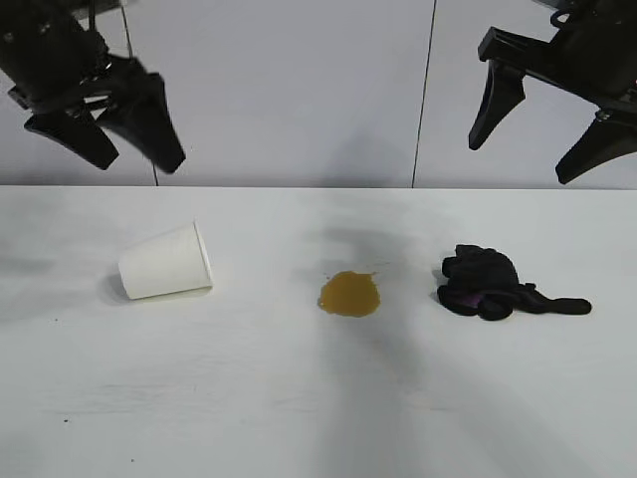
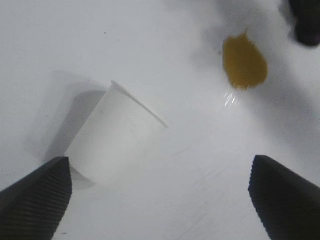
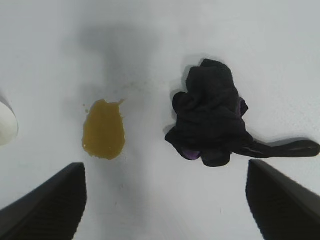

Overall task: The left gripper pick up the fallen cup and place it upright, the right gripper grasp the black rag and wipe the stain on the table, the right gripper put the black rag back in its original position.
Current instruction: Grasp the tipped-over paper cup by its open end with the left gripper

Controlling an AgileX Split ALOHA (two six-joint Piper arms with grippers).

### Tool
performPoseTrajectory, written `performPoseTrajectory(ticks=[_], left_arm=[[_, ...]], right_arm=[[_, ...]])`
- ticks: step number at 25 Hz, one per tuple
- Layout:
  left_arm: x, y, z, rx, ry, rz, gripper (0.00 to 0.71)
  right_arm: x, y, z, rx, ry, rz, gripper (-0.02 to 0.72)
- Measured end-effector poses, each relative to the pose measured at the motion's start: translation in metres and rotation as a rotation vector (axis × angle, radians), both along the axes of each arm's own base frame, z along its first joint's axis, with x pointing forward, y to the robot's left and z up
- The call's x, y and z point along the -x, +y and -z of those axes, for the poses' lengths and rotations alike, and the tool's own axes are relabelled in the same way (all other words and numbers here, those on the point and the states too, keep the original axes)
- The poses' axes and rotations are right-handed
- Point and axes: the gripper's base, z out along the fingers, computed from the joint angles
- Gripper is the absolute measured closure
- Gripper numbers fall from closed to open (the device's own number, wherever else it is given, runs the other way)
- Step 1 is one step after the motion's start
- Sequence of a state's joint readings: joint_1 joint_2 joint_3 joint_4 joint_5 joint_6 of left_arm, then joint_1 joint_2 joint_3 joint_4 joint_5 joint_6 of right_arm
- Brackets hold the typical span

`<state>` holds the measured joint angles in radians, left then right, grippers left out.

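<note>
Cup (image 1: 166, 262) lies on its side at the table's (image 1: 299, 418) left. Stain (image 1: 349, 294) sits mid-table; rag (image 1: 495, 285) lies bunched just right of it, apart, tail trailing right. Left gripper (image 1: 109, 134) hangs spread and empty above the cup. Right gripper (image 1: 532, 139) hangs spread and empty above the rag. White panelled wall (image 1: 299, 90) stands behind.

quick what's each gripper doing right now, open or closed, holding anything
Left gripper: open, empty, above the cup.
Right gripper: open, empty, above the black rag.
</note>
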<state>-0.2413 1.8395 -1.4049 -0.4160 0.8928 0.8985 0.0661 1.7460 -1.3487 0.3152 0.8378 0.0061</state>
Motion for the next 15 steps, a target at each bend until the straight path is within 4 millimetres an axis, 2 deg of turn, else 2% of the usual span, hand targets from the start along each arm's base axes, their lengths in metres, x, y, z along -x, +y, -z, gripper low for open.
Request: performPoseTrajectory(ticks=[5,8,11,15], left_arm=[[0.000,-0.020,0.006,-0.098,-0.102,0.125,0.016],[-0.006,-0.028,0.022,-0.114,-0.099,0.138,0.016],[-0.012,-0.030,0.046,-0.135,-0.057,0.146,0.016],[-0.020,-0.032,0.061,-0.145,-0.044,0.147,0.016]], right_arm=[[0.000,0.000,0.000,0.000,0.003,-0.001,0.101],[0.000,0.000,0.000,0.000,0.004,-0.001,0.101],[0.000,0.000,0.000,0.000,0.004,-0.001,0.101],[0.001,0.000,0.000,0.000,0.006,-0.002,0.101]])
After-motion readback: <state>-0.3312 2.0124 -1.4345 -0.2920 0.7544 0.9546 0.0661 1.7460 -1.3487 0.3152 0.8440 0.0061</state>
